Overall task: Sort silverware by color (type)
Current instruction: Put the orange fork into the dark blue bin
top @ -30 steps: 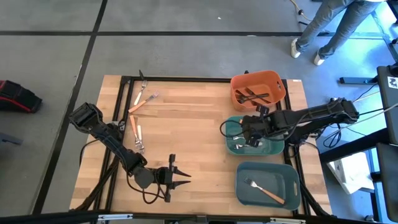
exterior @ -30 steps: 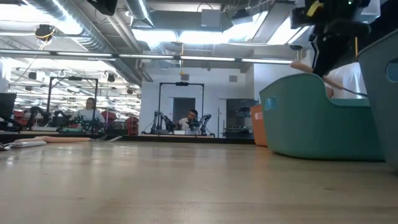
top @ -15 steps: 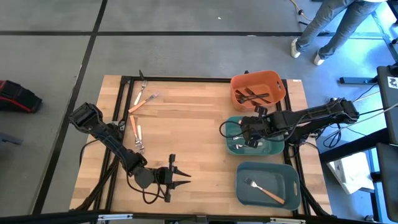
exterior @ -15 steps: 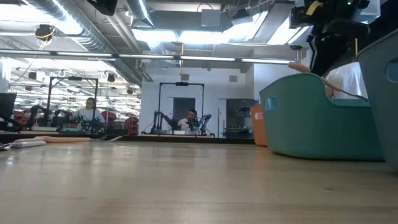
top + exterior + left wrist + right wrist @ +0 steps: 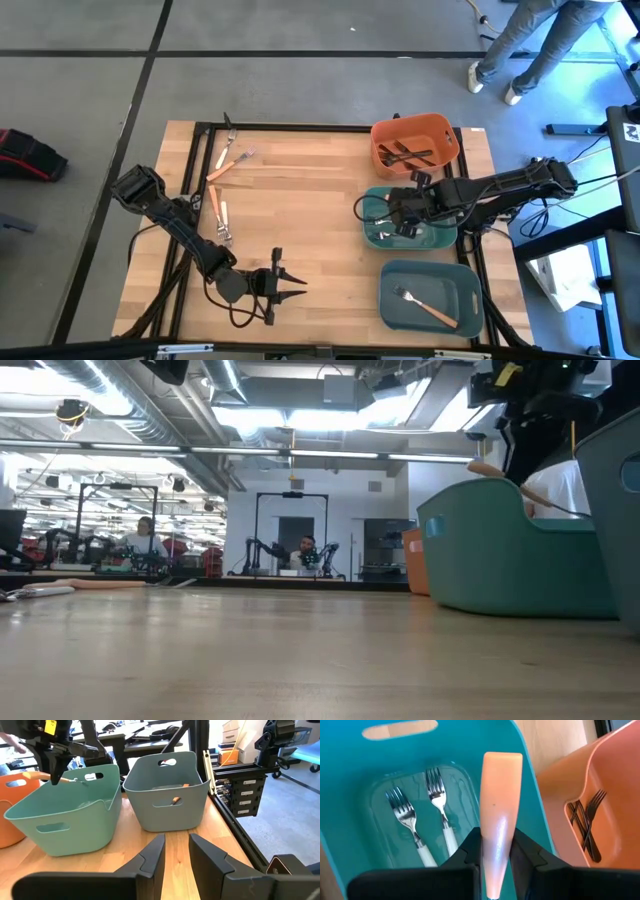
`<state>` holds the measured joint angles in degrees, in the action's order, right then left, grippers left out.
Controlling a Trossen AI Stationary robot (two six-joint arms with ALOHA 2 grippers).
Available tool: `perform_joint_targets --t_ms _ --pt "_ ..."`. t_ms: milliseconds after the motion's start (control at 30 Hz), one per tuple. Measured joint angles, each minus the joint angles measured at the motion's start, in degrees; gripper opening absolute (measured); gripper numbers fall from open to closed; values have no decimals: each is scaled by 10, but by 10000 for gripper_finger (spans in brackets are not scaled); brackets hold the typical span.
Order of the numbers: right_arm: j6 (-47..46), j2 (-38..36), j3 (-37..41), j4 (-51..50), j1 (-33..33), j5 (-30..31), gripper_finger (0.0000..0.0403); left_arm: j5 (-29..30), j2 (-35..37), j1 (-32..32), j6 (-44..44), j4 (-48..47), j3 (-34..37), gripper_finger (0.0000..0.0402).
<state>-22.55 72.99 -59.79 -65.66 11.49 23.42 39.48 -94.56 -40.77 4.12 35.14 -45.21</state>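
The right gripper (image 5: 492, 865) holds one orange-handled fork (image 5: 498, 815), jaws clamped, above the teal bin (image 5: 372, 236) holding two white-handled forks (image 5: 427, 822). Beside it, the orange bin (image 5: 440, 128) holds dark forks (image 5: 586, 822); left gripper (image 5: 176, 855) jaws slightly apart, empty.

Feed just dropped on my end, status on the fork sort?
Right gripper shut on orange-tan handled fork, above green bin holding two white-handled forks. Left gripper open, idle at front edge. Nothing obstructing.
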Motion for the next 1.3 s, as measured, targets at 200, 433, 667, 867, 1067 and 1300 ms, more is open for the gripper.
perform_joint_targets --t_ms 200,433,667,867,1067,1300 --pt "-11 0 -3 -10 2 -6 46 0 0 0 0 0 0 82" --pt "-12 0 -30 -4 22 -14 46 0 0 0 0 0 0 82" --pt "-12 0 -30 -4 20 -11 46 0 0 0 1 0 0 82" --pt "-16 0 -55 -8 30 -36 46 0 0 0 2 0 0 82" --pt "-65 0 -134 -6 97 -137 46 0 0 0 2 0 0 82" --pt "-175 -1 -186 -2 196 -209 46 0 0 0 2 -4 0 81"
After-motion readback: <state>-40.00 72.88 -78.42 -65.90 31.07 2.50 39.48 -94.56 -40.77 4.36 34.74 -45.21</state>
